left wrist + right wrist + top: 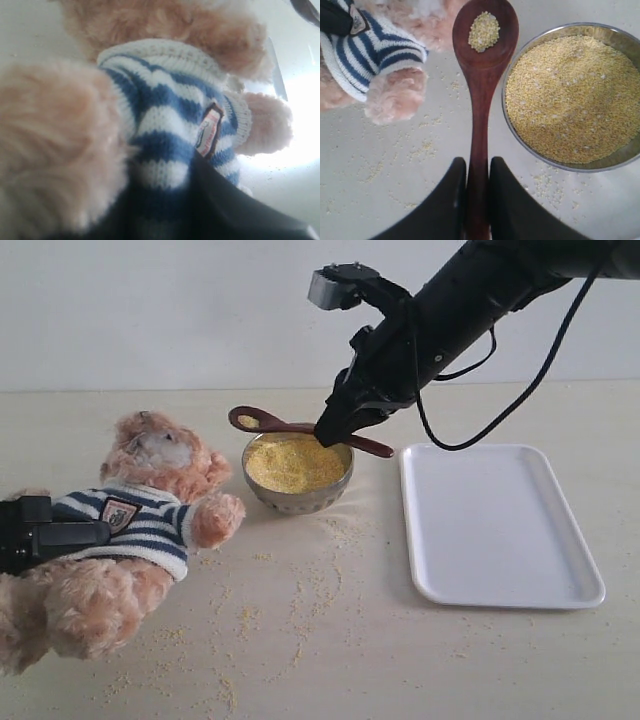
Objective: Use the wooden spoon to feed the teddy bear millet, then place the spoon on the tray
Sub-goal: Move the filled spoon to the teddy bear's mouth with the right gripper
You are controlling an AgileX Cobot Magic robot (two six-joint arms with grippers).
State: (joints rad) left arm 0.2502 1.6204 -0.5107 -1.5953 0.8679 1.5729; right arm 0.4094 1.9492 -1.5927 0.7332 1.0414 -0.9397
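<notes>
The teddy bear lies on its back at the left, head toward the far side. My left gripper is shut on its striped shirt; a black finger presses the knit beside the crest badge. My right gripper is shut on the handle of the wooden spoon, held level above the far rim of the metal bowl. The spoon's bowl carries a small heap of millet and points at the bear's head. The bowl is full of millet. The white tray lies at the right.
Loose millet grains are scattered over the tabletop in front of the bowl and beside the bear. The bear's paw reaches close to the bowl. The right arm and its cable hang above the tray's far edge.
</notes>
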